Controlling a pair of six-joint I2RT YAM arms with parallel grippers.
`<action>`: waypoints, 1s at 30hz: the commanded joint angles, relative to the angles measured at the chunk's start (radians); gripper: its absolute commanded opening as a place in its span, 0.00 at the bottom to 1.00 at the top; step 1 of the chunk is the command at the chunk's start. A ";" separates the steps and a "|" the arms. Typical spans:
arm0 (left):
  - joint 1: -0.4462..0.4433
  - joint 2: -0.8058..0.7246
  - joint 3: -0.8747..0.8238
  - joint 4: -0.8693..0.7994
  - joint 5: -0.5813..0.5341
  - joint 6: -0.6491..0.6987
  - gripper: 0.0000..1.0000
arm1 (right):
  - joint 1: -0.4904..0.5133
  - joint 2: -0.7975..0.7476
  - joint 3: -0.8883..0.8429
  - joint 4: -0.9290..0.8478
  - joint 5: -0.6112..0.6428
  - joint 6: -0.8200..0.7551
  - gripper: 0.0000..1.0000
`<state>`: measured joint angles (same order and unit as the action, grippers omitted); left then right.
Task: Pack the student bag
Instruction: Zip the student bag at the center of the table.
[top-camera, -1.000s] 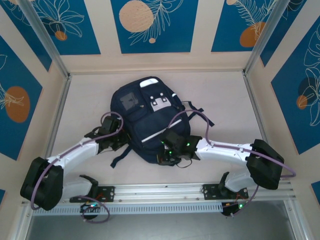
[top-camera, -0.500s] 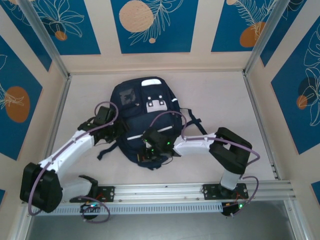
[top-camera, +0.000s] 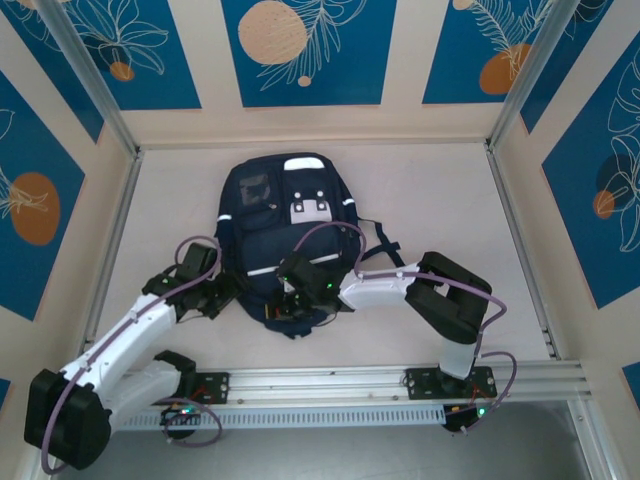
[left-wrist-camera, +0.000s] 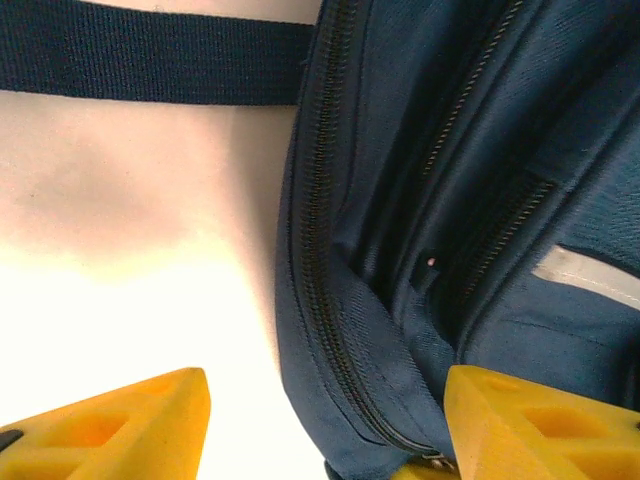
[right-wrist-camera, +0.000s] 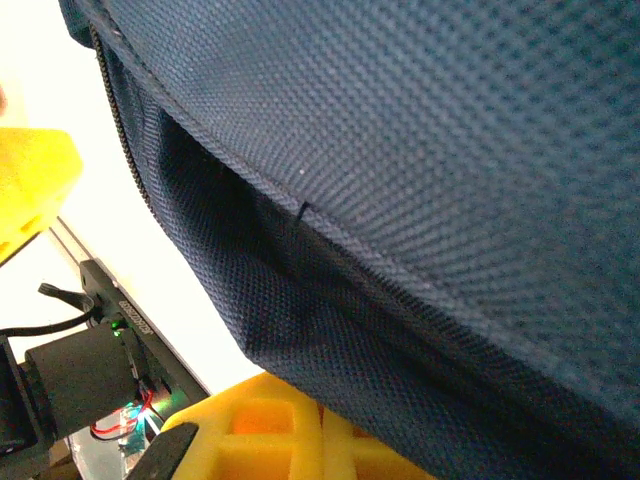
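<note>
— The student bag, a large dark navy fabric backpack with thin white stripes and white-grey patches, is lying flat in the middle of the pale beige table. Its long axis is running from the arms toward the far wall, bottom end nearest them.

— Which arm is closer, from above?

— Both are reaching its near end. The black left gripper is sitting at the bag's lower left side, and the black right gripper is lying over the bottom edge.

— And the left wrist camera?

— The left gripper is holding its yellow fingers spread wide. The bag is bulging in from the right, its dark side zipper running between them. A flat navy webbing strap is crossing the table beyond.

— The right wrist?

— The right gripper is pinching a fold of the bag's coarse weave between its yellow fingers. I judge it is anchoring the bag while the left lines up on that zipper.
</note>
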<state>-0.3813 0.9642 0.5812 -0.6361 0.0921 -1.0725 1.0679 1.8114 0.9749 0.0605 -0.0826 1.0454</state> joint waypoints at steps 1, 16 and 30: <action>0.007 0.050 -0.024 0.036 -0.012 -0.037 0.60 | 0.004 0.020 -0.010 -0.006 0.048 0.015 0.00; 0.012 0.232 0.047 0.140 -0.118 0.037 0.00 | 0.032 -0.046 0.083 -0.355 0.080 -0.150 0.00; 0.040 0.172 0.078 0.056 -0.171 0.070 0.00 | -0.068 -0.269 -0.157 -0.429 0.078 -0.176 0.00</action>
<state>-0.3748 1.1641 0.6189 -0.5472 0.0406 -1.0367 1.0309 1.5875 0.8761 -0.2481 -0.0189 0.8925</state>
